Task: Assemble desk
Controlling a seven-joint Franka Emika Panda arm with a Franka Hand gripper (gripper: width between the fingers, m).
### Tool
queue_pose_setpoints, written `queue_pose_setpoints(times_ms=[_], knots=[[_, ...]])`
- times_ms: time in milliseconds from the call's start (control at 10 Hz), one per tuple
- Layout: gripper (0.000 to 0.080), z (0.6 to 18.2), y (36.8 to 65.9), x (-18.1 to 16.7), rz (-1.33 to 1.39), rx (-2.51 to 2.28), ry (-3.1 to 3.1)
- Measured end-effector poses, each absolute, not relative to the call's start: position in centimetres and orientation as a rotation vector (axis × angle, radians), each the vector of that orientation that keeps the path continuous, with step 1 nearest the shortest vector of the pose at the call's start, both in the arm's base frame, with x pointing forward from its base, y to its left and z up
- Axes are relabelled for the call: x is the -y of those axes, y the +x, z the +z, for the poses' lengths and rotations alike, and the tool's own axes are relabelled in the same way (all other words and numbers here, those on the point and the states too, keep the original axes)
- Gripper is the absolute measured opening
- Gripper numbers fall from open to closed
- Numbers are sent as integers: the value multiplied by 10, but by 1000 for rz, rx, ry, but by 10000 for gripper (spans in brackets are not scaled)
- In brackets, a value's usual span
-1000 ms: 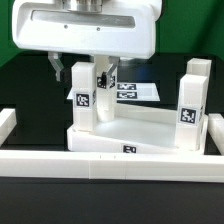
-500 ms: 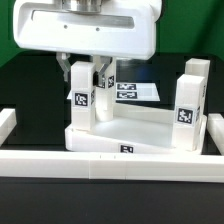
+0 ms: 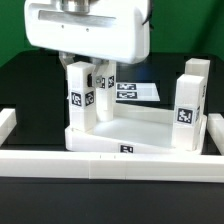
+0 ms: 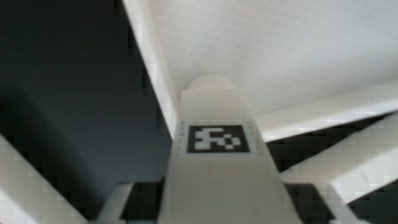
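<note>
I have the pincer [image 3: 84,68] closed on the top of a leg block [image 3: 81,98], which stands upright at a front corner of the tabletop [image 3: 140,132], on the exterior view's left. The wrist view shows the same leg block [image 4: 217,130] running straight down between the two fingers [image 4: 139,208], its tag facing the camera. A second leg [image 3: 192,100] already stands at the corner on the exterior view's right.

I judge the leg to be light, stiff plastic with smooth, rather slippery faces, so it should not bend or crush, but it could twist or slide in a loose grip. Holding it high on its flat sides, as now, looks right to me; the tabletop is light too and may shift if I push sideways.
</note>
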State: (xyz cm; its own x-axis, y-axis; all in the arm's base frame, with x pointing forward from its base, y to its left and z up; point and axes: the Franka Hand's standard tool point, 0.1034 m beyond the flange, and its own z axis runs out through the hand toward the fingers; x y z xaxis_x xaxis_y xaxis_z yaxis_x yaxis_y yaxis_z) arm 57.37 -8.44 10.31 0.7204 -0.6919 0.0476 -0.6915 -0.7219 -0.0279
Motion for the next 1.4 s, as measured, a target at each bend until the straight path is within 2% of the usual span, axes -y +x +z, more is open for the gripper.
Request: queue_pose_setpoints(times_ms=[700, 1000, 1300, 1400], knots=[[290, 102, 575, 86, -46, -2040, -2329], [290, 102, 576, 85, -29, -2301, -2059], [290, 101, 576, 84, -28, -2370, -1978], [372, 101, 576, 85, -30, -2339, -2015]])
